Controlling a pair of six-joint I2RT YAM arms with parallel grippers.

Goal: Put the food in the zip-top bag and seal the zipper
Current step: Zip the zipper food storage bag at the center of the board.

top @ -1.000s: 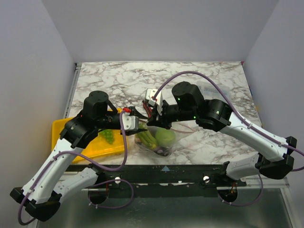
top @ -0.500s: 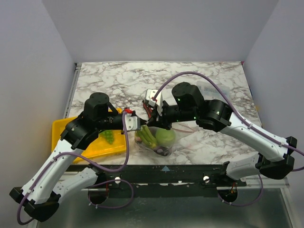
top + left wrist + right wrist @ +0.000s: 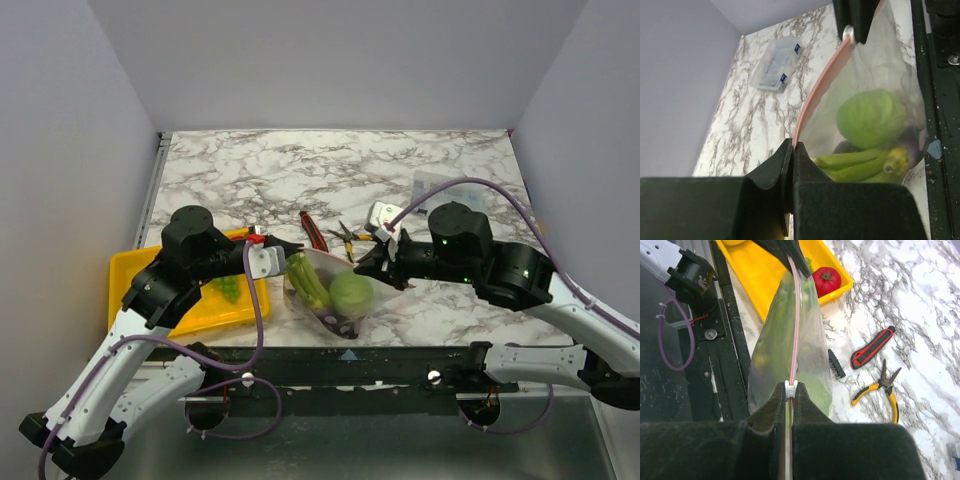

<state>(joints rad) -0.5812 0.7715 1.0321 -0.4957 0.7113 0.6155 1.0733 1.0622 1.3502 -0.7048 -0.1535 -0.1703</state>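
The zip-top bag (image 3: 335,300) hangs between my two grippers near the table's front edge. Inside it are green bananas (image 3: 308,282), a yellow-green fruit (image 3: 351,291) and purple grapes (image 3: 345,321). My left gripper (image 3: 287,252) is shut on the left end of the pinkish zipper (image 3: 822,85); its jaws pinch the strip in the left wrist view (image 3: 792,146). My right gripper (image 3: 368,262) is shut on the zipper's white slider (image 3: 791,388) at the right end. The strip (image 3: 796,315) runs straight and taut between them. A red tomato (image 3: 826,280) and green grapes (image 3: 228,288) lie in the yellow tray (image 3: 180,315).
A red utility knife (image 3: 313,228) and yellow-handled pliers (image 3: 350,237) lie just behind the bag. A small black toothed piece (image 3: 836,364) lies beside them. A clear plastic box (image 3: 440,190) sits at the back right. The table's front edge is right below the bag.
My right gripper has slid rightward along the zipper, away from the left gripper. The strip is now stretched straight. The pliers have come into view. The left gripper has closed and shifted slightly left.
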